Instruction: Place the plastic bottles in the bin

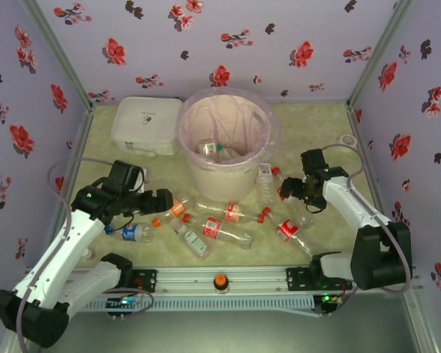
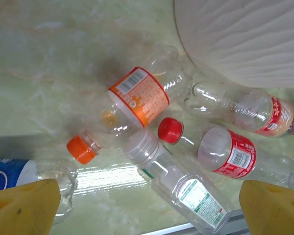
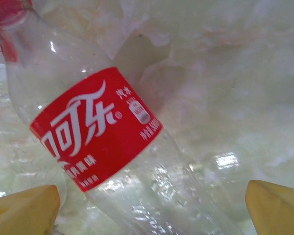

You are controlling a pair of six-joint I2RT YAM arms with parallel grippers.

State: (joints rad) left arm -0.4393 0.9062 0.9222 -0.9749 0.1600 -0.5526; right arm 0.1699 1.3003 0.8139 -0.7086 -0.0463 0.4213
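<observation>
Going by how things are lying, the job is only partly done. A few plastic bottles are resting inside the bin, which is standing at the middle of the worktop's far edge with a white lidded box just to its left. At least seven more are lying loose between the bin and the near edge.

At the left, the left gripper is hovering with its jaws spread wide and nothing in them, near a blue-labelled bottle and an orange-capped bottle. Towards the right, the right gripper is likewise standing released, hanging just above a red-labelled cola bottle without grasping it.

The top view is giving the bin's contents and the whole spread of bottles. The left wrist view is adding detail that the top view is blurring: the barcode on the orange label, a green-labelled bottle and a red cap. The right wrist view is showing the cola label's white lettering, with the yellow fingertips sitting wide on either side
</observation>
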